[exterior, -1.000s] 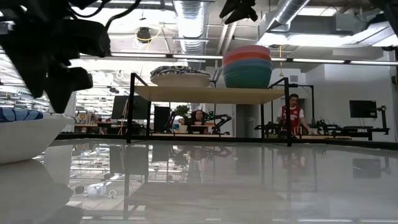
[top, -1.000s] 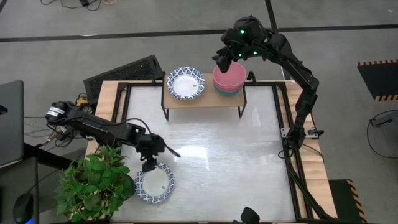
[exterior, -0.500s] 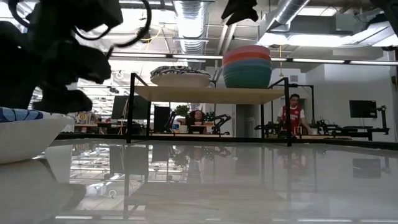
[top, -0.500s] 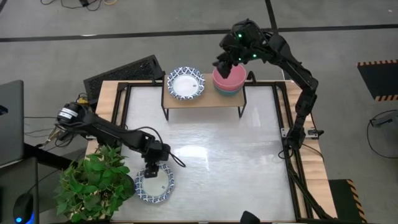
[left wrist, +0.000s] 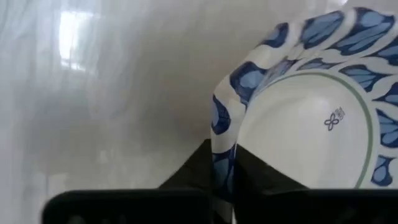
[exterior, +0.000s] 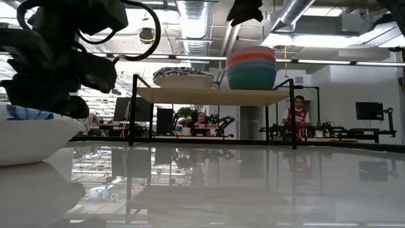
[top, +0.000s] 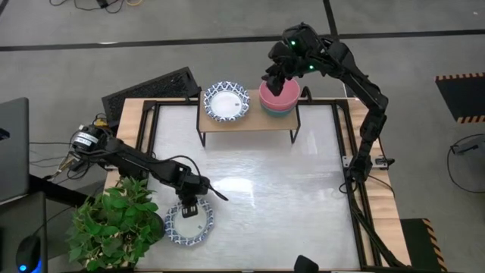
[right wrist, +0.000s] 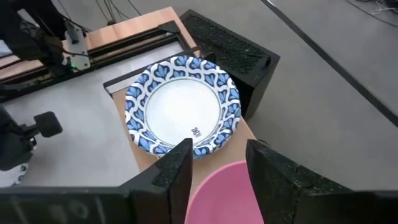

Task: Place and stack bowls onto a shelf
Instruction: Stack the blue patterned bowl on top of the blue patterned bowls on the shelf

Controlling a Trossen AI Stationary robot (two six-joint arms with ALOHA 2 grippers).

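Observation:
A blue-patterned bowl with a white centre (top: 189,226) stands near the table's near left corner, large at the left of the low view (exterior: 25,136). My left gripper (top: 189,208) is shut on its far rim. The shelf (top: 250,120) stands at the far edge. On its left part rest patterned bowls (top: 226,102). On its right stands a stack with a pink bowl (top: 280,97) on top of a green-blue one. My right gripper (top: 276,76) hangs open above the pink bowl's rim (right wrist: 224,193), and the low view shows it clear of the stack (exterior: 251,66). My left gripper pinches the patterned bowl's far rim (left wrist: 221,134) between its two fingers (left wrist: 193,168), one inside the bowl and one outside. The fingers come from above, pointing down. The bowl's base rests on the table.
A leafy green plant (top: 114,220) crowds the near left corner right beside the bowl. A black ribbed block (top: 151,87) lies off the table's far left corner. The white table top (top: 273,182) between bowl and shelf carries nothing. People (exterior: 295,117) show far behind the table.
My left gripper has gone down onto the patterned bowl's far rim, where it now has hold. The bowls on the shelf have kept still.

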